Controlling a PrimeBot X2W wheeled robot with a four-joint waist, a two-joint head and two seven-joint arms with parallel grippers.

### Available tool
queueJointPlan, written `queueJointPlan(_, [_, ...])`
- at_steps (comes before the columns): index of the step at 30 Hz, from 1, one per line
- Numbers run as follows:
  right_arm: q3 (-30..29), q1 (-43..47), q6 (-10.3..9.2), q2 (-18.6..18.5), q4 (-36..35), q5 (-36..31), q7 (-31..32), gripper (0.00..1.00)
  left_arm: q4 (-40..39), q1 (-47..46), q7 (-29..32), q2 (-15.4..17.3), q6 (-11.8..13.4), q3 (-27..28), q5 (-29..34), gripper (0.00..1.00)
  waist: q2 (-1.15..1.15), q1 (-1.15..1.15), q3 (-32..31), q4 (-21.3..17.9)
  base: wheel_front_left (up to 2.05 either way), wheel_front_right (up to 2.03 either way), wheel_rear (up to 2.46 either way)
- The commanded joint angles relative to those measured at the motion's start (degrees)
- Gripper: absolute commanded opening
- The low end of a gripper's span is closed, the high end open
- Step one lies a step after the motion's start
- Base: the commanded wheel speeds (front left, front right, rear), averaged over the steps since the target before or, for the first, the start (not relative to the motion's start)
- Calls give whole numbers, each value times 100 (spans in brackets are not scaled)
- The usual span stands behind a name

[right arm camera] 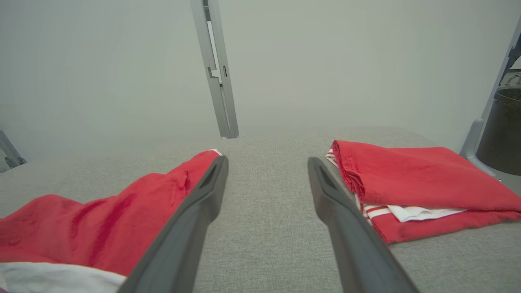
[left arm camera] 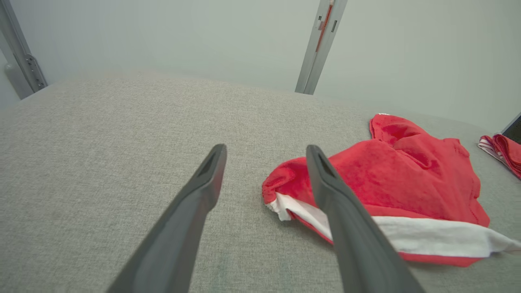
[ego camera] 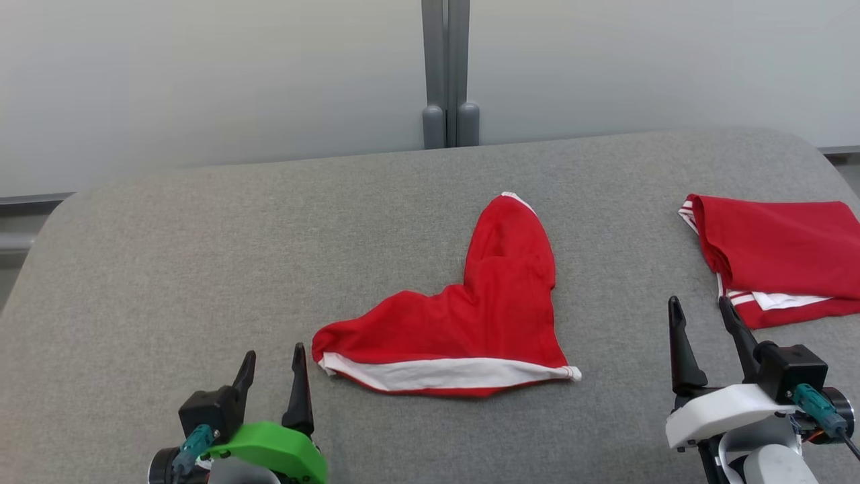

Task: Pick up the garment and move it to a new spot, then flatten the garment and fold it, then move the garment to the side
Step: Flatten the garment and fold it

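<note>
A red garment (ego camera: 474, 316) with a white band along its near edge lies loosely spread in the middle of the grey padded table (ego camera: 201, 269), one narrow part reaching away from me. My left gripper (ego camera: 272, 370) stands open just left of its near-left corner, nothing between the fingers. In the left wrist view the garment (left arm camera: 390, 183) lies to the right of the fingers (left arm camera: 203, 191). My right gripper (ego camera: 699, 319) stands open to the garment's right, also holding nothing. The right wrist view has the garment (right arm camera: 101, 228) at lower left.
A second red cloth (ego camera: 779, 255) with white stripes lies folded at the table's right edge, close beyond my right gripper, and the right wrist view has this folded cloth (right arm camera: 415, 183) at right. A grey post (ego camera: 447, 74) stands behind the table. A dark bin (right arm camera: 502, 130) stands at far right.
</note>
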Motion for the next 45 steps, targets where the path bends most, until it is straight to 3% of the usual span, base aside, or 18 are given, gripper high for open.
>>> queueJointPlan(1, [15, 119, -7, -13, -15, 47, 12, 100, -72, 151, 5, -9, 19, 45, 59, 100, 0, 0, -153, 101, 0, 0, 0])
queueJointPlan(26, [275, 223, -6, -13, 95, 12, 172, 100, -465, 421, 16, 45, 181, 57, 177, 100, 0, 0, -248, 172, 0, 0, 0])
queueJointPlan(35, [825, 111, -7, -15, 1020, -64, 513, 100, -471, 372, 79, 105, 188, -49, 236, 100, 0, 0, 13, 412, 0, 0, 0])
queueJointPlan(45, [1139, -480, -7, -14, 2314, -16, 278, 100, -515, 375, 144, 203, 234, -106, 262, 100, 0, 0, 168, 657, 0, 0, 0])
